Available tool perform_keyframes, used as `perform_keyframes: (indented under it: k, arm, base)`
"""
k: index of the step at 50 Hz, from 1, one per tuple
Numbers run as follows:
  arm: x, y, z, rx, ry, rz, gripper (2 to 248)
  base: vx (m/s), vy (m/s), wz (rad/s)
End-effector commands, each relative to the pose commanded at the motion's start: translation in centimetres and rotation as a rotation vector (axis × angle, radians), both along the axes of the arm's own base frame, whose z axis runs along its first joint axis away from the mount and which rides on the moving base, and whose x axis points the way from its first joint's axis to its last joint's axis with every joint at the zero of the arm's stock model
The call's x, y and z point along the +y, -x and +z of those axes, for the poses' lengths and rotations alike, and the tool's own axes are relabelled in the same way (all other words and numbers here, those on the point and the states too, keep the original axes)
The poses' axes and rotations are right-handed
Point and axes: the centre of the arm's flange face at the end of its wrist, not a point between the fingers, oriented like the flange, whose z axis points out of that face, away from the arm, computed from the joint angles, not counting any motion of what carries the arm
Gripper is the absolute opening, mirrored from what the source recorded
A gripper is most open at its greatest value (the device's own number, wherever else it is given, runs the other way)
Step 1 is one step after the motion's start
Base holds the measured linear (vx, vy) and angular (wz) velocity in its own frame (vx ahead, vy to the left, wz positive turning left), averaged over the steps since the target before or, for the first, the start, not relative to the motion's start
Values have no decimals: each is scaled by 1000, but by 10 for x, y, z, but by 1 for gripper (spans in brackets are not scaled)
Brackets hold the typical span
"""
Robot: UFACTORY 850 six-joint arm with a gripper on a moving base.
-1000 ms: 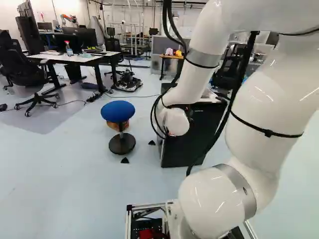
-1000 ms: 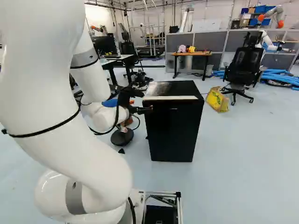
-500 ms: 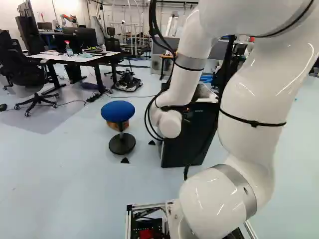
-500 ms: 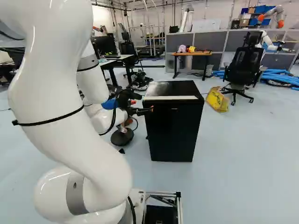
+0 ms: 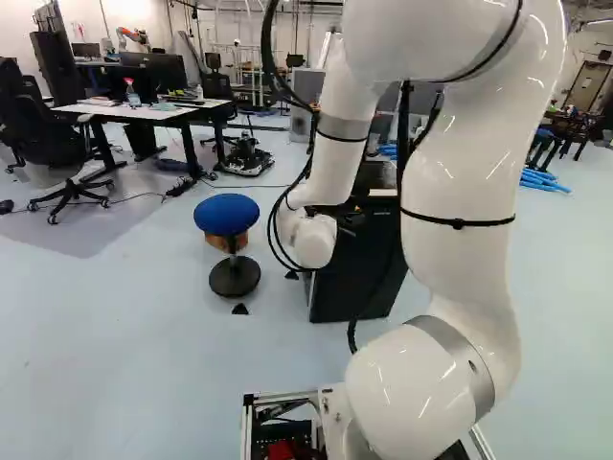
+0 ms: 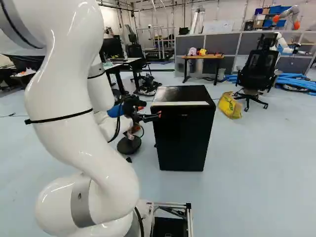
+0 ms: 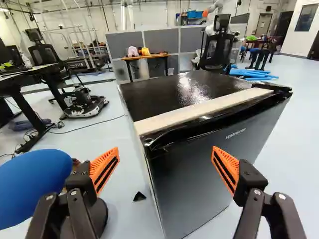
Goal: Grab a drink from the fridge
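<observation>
Both jaws stand released as we likely line up the shut mini-fridge door [image 7: 199,172] at twelve o'clock, to pull next.

I see, via remote cams, fridge [image 7: 164,92] w/ glossy blk top & smooth, satin-look door [image 7: 199,174]. Near fridge: matt, cloth-like stool seat [image 5: 226,213]; my smooth, glossy arm [image 5: 465,182]. Behind fridge: table [image 6: 202,57], wood-look top.

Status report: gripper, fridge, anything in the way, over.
Gripper open, empty, ahead of it the mini fridge. Fridge door shut. Blue-topped stool nearby, not between gripper and door.
</observation>
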Motion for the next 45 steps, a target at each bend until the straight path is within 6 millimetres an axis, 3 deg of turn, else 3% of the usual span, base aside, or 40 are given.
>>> perform_keyframes:
  k: [38,45]
  arm:
    - [4,-33,-44,16,39,-148,247]
    - [4,-38,-45,11,36,-174,247]
  base:
    - [0,0,0]
    - [0,0,0]
